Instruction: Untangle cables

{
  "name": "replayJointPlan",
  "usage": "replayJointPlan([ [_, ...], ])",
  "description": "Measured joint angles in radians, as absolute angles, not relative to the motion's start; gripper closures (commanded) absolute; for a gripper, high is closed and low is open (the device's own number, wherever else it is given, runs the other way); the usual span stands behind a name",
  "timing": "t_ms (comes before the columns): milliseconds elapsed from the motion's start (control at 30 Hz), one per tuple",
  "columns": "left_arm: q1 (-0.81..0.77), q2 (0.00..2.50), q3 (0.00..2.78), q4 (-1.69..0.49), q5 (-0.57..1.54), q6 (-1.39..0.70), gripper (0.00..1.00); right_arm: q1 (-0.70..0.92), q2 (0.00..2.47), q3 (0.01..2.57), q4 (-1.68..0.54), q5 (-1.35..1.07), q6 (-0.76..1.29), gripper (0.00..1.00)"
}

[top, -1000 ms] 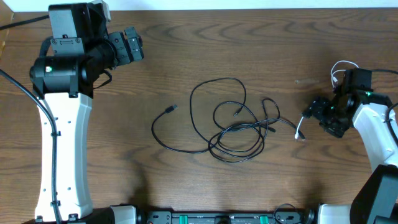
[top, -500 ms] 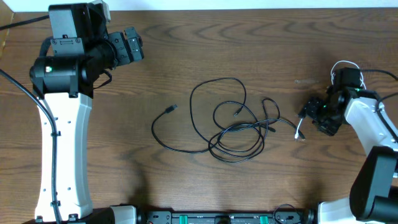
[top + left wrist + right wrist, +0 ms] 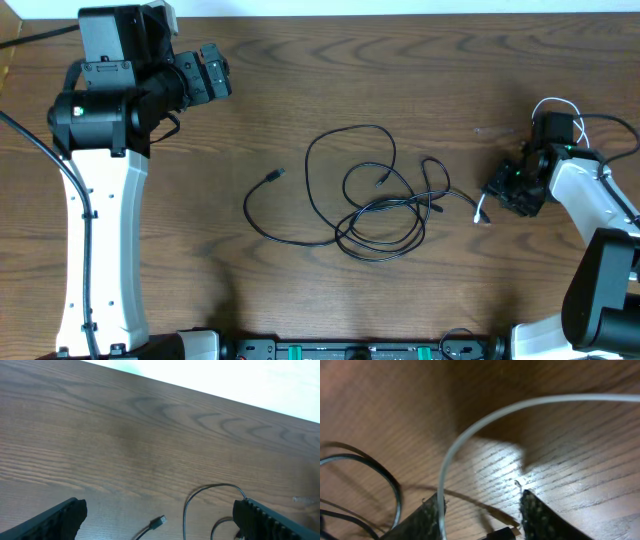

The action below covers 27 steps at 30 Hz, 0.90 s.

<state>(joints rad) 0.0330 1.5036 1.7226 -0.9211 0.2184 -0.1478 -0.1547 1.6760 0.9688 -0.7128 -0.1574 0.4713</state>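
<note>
Black cables [image 3: 370, 200] lie in tangled loops mid-table, with one plug end [image 3: 277, 175] off to the left. A white cable [image 3: 481, 210] ends just right of the tangle and loops again behind the right arm [image 3: 556, 103]. My right gripper [image 3: 505, 188] is low over the white cable [image 3: 530, 404]. That cord arcs down along the inner edge of the left finger [image 3: 427, 519]; wood shows between the two fingers. My left gripper [image 3: 214, 76] hangs wide open at the far left, high above the table. Its view shows a black plug [image 3: 160, 521] and a cable loop [image 3: 200, 497].
The dark wooden table [image 3: 400, 80] carries only the cords. The white left arm column [image 3: 100, 230] stands along the left side. The table's far edge [image 3: 210, 392] meets a white wall. Black cable loops [image 3: 380, 475] lie to the left of the right fingers.
The right gripper's jaws have narrowed around the white cable, and its wrist has dropped slightly towards the table. The left arm and the black tangle have stayed still.
</note>
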Motion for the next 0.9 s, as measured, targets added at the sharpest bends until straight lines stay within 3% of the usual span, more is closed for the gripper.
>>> replayJointPlan([
  [133,0.033,1.504,1.723,-0.921,0.218,-0.148,0.02,-0.155,1.678,0.965,-0.711,-0.156,0.474,0.72],
  [200,0.033,1.504,1.723,-0.921,0.219,-0.148,0.02,-0.155,1.678,0.965,-0.711,-0.153,0.467,0.91],
  [267,0.033,1.504,1.723,-0.922,0.218,-0.148,0.02,-0.155,1.678,0.965,-0.72,-0.147,0.466,0.98],
  [500,0.033,1.504,1.723,-0.924,0.218,-0.148,0.02,-0.163,1.665,1.06,-0.892,-0.08,0.446,0.99],
  [700,0.033,1.504,1.723,-0.924,0.218,-0.148,0.02,-0.258,1.624,1.336,-1.135,-0.05,0.365,0.99],
  [900,0.033,1.504,1.723,-0.925,0.218,-0.148,0.02,-0.357,1.615,1.496,-1.189,-0.044,0.303,0.99],
])
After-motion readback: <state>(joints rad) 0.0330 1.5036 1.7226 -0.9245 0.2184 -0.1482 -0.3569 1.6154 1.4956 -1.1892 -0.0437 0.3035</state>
